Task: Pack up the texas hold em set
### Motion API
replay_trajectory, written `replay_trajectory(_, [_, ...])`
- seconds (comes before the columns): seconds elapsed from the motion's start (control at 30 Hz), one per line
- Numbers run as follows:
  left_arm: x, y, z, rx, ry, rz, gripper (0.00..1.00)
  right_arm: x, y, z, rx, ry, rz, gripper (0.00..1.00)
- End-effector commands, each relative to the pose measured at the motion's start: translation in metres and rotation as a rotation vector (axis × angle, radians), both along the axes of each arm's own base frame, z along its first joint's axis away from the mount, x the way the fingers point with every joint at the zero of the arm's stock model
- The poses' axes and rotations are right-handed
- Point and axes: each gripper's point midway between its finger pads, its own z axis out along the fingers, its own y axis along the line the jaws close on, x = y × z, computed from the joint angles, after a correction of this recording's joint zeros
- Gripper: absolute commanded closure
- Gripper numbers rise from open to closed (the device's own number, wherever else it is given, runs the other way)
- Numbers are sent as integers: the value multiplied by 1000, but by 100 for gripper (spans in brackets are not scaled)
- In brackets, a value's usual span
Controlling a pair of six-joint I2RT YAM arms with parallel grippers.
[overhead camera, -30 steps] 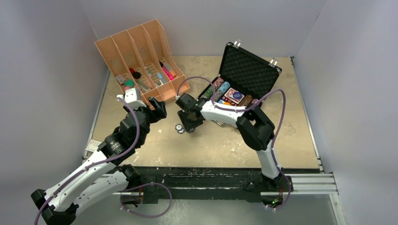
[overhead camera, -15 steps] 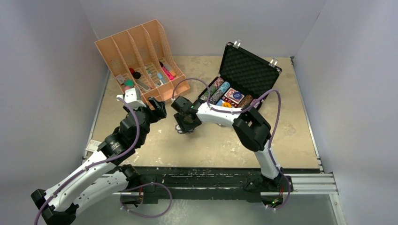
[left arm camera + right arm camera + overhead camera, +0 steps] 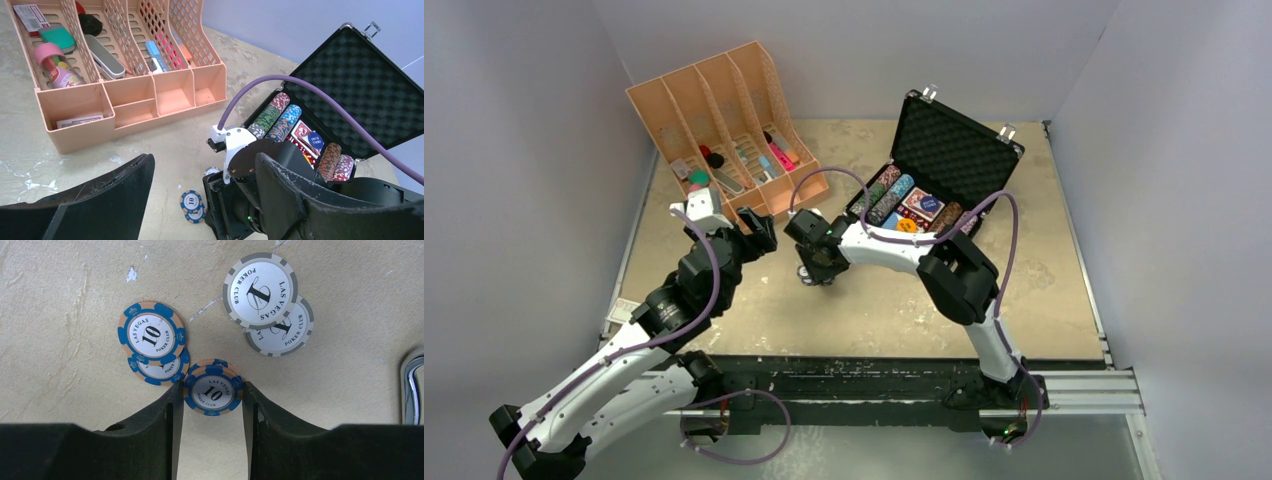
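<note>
A robot lab booth (bare grey walls (image 3: 524, 120)) around a scuffed table (image 3: 874, 320).

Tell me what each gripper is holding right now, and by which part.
The right fingers pinch a blue 10 poker chip by opposite sides of its rim. The left gripper is open and holds nothing.

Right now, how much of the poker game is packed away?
Done: rows of chips and cards already sit in the black case. In hand: the right arm's jaws pinch one blue 10 chip down at the table. Left: three more blue chips and two grey chips lie loose there. The case stands open, so shutting it comes last.
</note>
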Motion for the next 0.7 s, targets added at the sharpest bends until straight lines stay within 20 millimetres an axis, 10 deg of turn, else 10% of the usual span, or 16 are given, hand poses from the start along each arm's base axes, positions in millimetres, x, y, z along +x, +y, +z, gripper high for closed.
replay_trajectory(0.0, [0,4,6,-14,-17,19,27,-17,-34,-19,-123,45,-30,63])
replay_trajectory(0.2, [0,5,10,-21,-24,23,27,-28,-41,-2,-92,62,-10,62])
replay_trajectory(0.33, [-1,8,14,-29,-28,36,27,-25,-34,-1,-84,66,-9,43])
replay_trajectory(0.67, [-16,46,81,-4,-97,141,27,21,19,62,63,-94,7,33])
